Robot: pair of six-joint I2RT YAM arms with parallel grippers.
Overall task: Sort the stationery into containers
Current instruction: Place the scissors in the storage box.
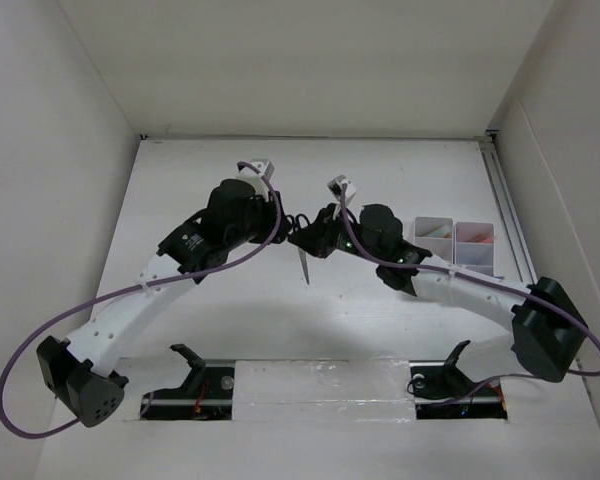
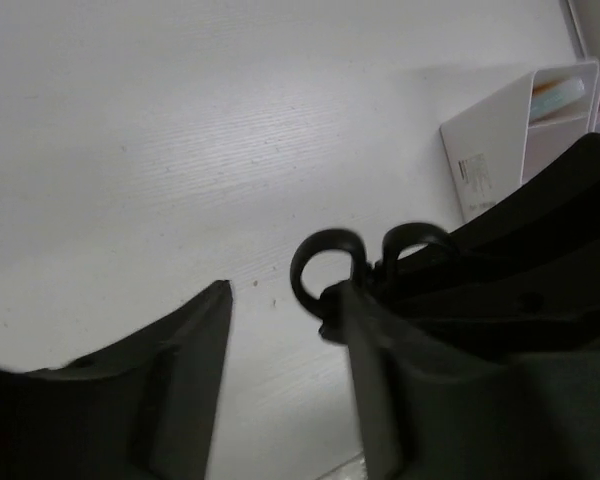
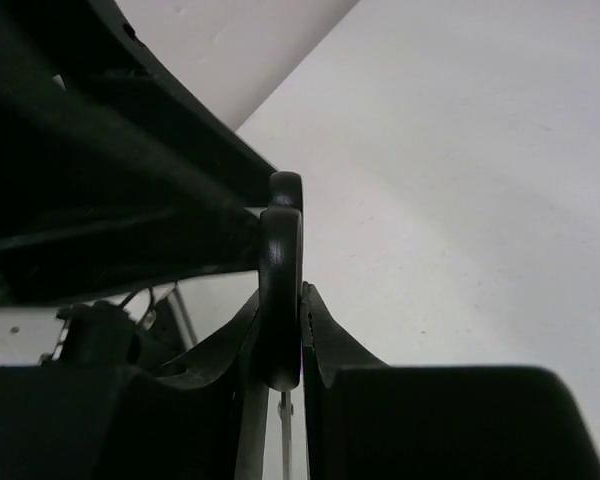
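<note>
The right gripper (image 3: 280, 312) is clamped on a handle loop of the scissors (image 3: 280, 240), over the middle of the table (image 1: 240, 320), blades pointing to 6 o'clock. The left gripper (image 2: 280, 325) is partly open beside the loops, gripping nothing. The bins (image 1: 455, 245) sit at 3 o'clock. The scissors look stiff, light and slick-bladed, so I'd judge the handles the safest hold.

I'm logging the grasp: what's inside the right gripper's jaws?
The right gripper pinches the black scissors by the handle loops. Its fingers leave the blades uncovered; the top view shows them sticking out.
</note>
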